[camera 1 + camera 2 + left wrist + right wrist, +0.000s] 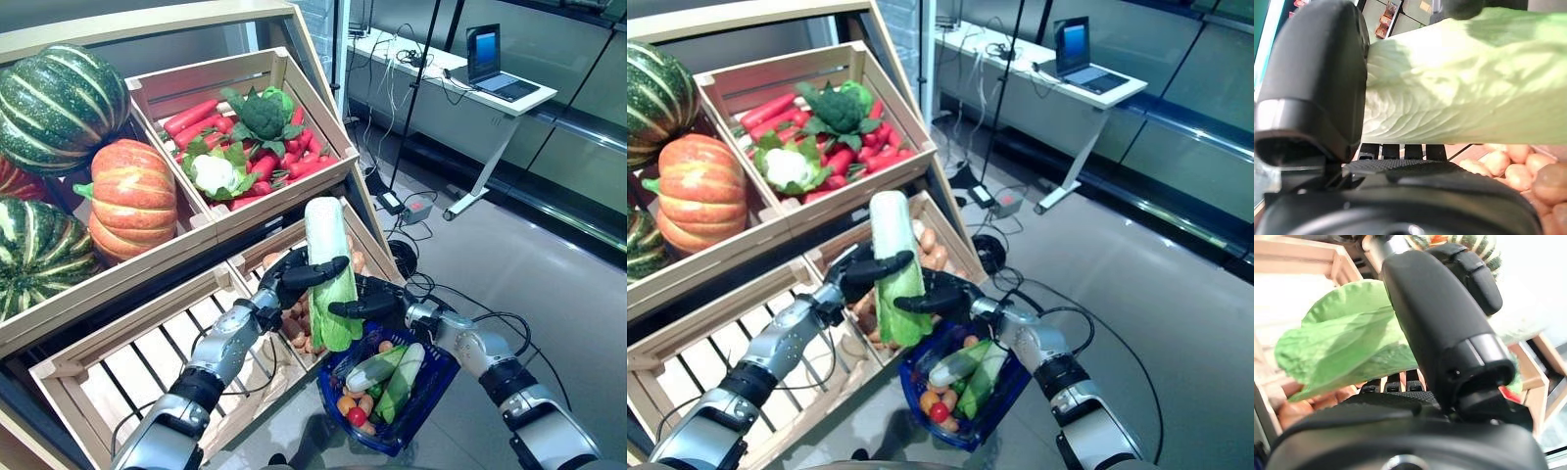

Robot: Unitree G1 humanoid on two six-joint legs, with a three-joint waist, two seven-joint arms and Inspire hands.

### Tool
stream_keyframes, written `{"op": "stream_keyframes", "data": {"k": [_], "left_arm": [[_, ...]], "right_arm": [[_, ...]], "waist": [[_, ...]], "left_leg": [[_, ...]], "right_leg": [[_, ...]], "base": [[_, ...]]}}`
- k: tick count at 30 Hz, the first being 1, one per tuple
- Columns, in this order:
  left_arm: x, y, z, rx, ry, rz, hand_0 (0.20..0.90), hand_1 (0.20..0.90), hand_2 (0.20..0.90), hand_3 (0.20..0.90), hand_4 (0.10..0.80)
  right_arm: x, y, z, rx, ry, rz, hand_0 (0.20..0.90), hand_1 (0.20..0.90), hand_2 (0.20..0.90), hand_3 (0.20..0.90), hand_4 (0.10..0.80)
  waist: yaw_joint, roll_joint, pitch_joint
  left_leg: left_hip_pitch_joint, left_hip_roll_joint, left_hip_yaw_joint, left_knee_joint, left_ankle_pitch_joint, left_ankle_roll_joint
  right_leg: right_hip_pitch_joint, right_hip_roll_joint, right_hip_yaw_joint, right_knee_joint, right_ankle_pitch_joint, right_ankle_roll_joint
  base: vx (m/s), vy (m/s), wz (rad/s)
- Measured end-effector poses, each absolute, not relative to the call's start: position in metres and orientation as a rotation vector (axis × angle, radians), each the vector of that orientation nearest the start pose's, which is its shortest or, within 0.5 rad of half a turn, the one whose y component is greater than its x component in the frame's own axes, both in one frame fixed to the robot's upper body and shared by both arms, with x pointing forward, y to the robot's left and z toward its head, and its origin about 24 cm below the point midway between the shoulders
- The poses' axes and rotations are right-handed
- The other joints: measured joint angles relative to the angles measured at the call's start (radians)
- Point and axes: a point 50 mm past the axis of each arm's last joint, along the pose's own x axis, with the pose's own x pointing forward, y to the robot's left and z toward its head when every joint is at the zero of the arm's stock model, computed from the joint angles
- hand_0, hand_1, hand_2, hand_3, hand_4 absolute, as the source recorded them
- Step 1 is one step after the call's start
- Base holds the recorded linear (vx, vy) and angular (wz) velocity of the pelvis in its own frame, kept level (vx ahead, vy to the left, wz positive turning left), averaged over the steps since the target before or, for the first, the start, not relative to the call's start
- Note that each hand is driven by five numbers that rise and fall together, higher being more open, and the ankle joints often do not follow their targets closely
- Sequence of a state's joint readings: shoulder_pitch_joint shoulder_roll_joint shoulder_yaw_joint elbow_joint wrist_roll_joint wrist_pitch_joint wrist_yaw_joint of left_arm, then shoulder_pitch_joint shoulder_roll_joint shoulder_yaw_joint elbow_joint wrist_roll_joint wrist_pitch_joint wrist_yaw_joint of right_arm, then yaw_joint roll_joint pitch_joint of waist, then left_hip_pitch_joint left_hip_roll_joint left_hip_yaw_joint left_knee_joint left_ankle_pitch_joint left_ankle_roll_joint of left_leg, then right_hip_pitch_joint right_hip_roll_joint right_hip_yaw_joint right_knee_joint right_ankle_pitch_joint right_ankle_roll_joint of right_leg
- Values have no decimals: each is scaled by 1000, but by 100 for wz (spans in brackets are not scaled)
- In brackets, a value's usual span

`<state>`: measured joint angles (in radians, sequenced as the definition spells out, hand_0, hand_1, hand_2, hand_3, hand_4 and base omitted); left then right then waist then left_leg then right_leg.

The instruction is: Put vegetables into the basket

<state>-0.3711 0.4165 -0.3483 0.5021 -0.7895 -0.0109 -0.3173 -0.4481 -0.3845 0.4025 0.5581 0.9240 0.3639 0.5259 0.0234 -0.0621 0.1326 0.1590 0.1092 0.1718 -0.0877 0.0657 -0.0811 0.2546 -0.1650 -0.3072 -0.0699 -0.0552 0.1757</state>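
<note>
The left hand [294, 279] has its fingers curled round a cabbage [328, 269], held upright over the potato crate [377, 257]. The right hand [377, 304] is open around its leafy lower end, just above the blue basket [392, 431] of vegetables, near right.

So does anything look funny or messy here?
Not messy, just one odd thing: the cabbage stands upright in mid-air above the potato crate, held in the left hand. Nothing looks spilled or broken.
</note>
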Motion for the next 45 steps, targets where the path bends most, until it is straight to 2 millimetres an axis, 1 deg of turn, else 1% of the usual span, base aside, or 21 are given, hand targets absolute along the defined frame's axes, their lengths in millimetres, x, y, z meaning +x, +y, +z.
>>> {"op": "stream_keyframes", "data": {"k": [3, 9, 13, 18, 23, 26, 27, 28, 35, 41, 45], "left_arm": [[302, 162, 26, -262, 226, -497, 300, 300, 300, 300, 400], [297, 160, 24, -246, 258, -557, 300, 300, 300, 300, 400], [296, 157, 24, -251, 267, -576, 300, 300, 300, 300, 400], [291, 150, 22, -250, 287, -614, 300, 300, 300, 300, 400], [290, 148, 21, -249, 294, -631, 300, 300, 300, 300, 400], [288, 147, 18, -238, 309, -639, 300, 300, 300, 300, 400], [287, 148, 18, -233, 314, -641, 300, 300, 300, 300, 400], [286, 147, 17, -231, 318, -644, 300, 300, 300, 300, 400], [286, 149, 14, -217, 332, -619, 300, 300, 300, 300, 400], [287, 151, 16, -248, 325, -600, 300, 300, 300, 300, 400], [287, 152, 16, -252, 322, -595, 300, 300, 300, 300, 400]], "right_arm": [[293, -129, 1, 601, 623, 757, 900, 900, 900, 900, 800], [287, -129, -6, 637, 691, 786, 900, 900, 900, 900, 800], [285, -129, -9, 652, 704, 793, 900, 900, 900, 900, 800], [279, -127, -14, 701, 742, 804, 900, 900, 900, 900, 800], [276, -125, -18, 722, 768, 815, 900, 900, 900, 900, 800], [271, -120, -24, 727, 797, 832, 900, 900, 900, 900, 800], [271, -120, -25, 713, 805, 838, 669, 669, 669, 669, 646], [269, -118, -27, 703, 813, 844, 300, 300, 300, 300, 400], [268, -115, -29, 680, 821, 841, 300, 300, 300, 300, 400], [269, -112, -29, 666, 798, 830, 300, 300, 300, 300, 400], [270, -110, -29, 665, 791, 826, 300, 300, 300, 300, 400]], "waist": [[3, -2, -2], [7, -4, -12], [8, -5, -22], [9, -7, -39], [9, -7, -58], [8, -8, -71], [7, -8, -73], [7, -8, -74], [6, -8, -74], [5, -8, -74], [4, -7, -74]], "left_leg": [[1, 0, -1, 0, 0, 0], [1, -1, -2, 0, 0, 0], [1, -1, -2, 0, 0, 0], [1, -1, -3, 0, 0, 0], [2, -1, -3, 0, 0, 0], [2, -1, -3, 0, 0, 0], [2, -1, -3, 0, 0, 0], [2, -1, -3, 0, 1, 0], [3, -1, -3, 0, 2, 1], [4, -1, -3, 0, 2, 1], [4, -1, -3, 0, 2, 1]], "right_leg": [[1, 0, 0, 0, 0, 0], [2, 0, 0, 0, 0, 0], [2, -1, 0, 0, 0, 0], [2, 0, 1, 0, 0, 0], [2, 0, 3, 0, 0, 0], [1, 0, 4, 0, 0, 0], [1, 0, 5, 0, 0, 0], [1, 0, 5, 0, 0, 0], [0, -1, 7, 0, 1, 1], [0, -1, 10, 0, 1, 1], [-2, -1, 25, -1, 1, 1]], "base": [[0, 0, 0], [0, 0, 0], [0, 0, 0], [0, 0, 0], [0, 0, 0], [0, 0, 0], [0, 0, 0], [0, 0, 0], [0, 0, 0], [0, 0, 0], [0, 0, 0]]}}
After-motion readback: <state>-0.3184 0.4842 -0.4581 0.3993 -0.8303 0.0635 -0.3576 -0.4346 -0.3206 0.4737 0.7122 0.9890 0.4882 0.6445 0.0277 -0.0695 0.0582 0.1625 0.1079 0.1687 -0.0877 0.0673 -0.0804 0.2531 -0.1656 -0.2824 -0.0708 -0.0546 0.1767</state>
